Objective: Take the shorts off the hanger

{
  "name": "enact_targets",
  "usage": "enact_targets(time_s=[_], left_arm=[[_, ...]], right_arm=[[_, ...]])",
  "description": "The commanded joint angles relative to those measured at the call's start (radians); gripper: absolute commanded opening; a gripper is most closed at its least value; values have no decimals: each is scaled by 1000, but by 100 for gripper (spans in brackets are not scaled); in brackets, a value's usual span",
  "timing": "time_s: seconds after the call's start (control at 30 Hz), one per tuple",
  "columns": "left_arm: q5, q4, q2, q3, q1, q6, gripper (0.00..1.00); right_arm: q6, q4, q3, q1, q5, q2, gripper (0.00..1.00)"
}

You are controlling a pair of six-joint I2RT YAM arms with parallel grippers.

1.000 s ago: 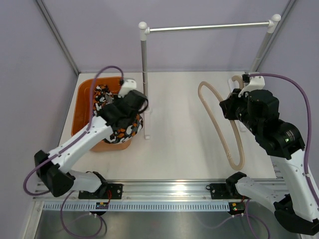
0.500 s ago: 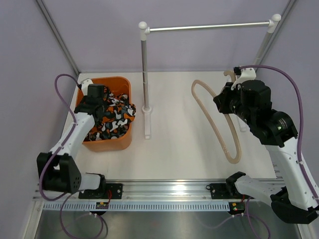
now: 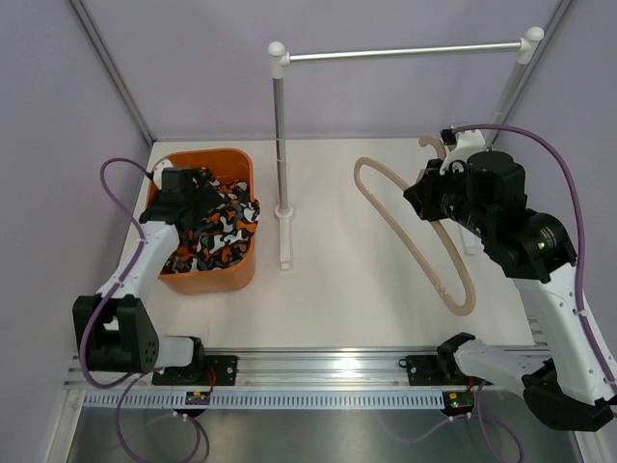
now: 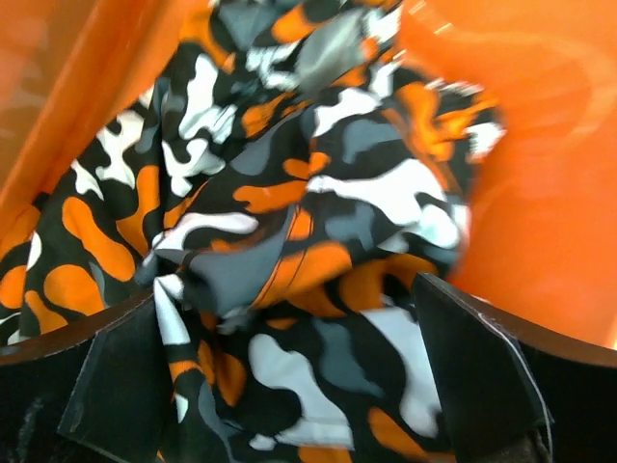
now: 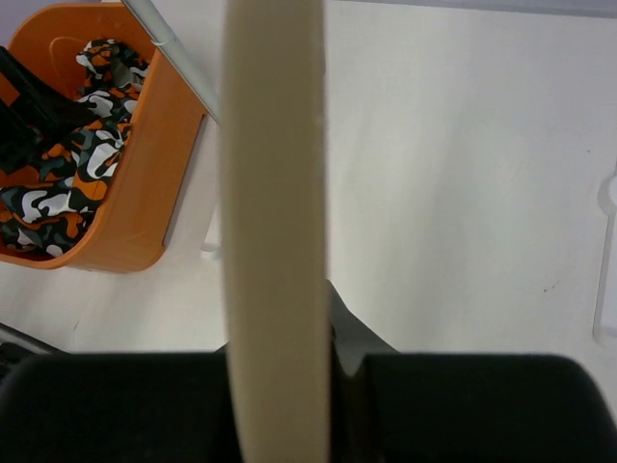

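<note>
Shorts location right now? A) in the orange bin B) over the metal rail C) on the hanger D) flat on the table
A: the shorts lie bunched inside the orange bin, and the hanger is bare.

left arm [image 3: 143, 262] stretched forward | left fingers [image 4: 120, 386] spread wide | right arm [image 3: 540, 253] raised | right fingers [image 5: 359, 352] pinched closed
</note>
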Motion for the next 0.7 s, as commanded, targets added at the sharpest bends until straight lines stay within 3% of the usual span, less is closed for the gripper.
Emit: enact_targets(time_s=[0.0,0.27,0.67], left_arm=[[32,34,-141,78,2,5,99],[70,-63,-313,241,-24,132,99],[257,-77,-650,111,-43,312,99]], right_arm=[[-58,63,64,-1,-46,13,0],[-111,109,294,-1,36,244,0],[-155,190,693,-1,64,621,0]])
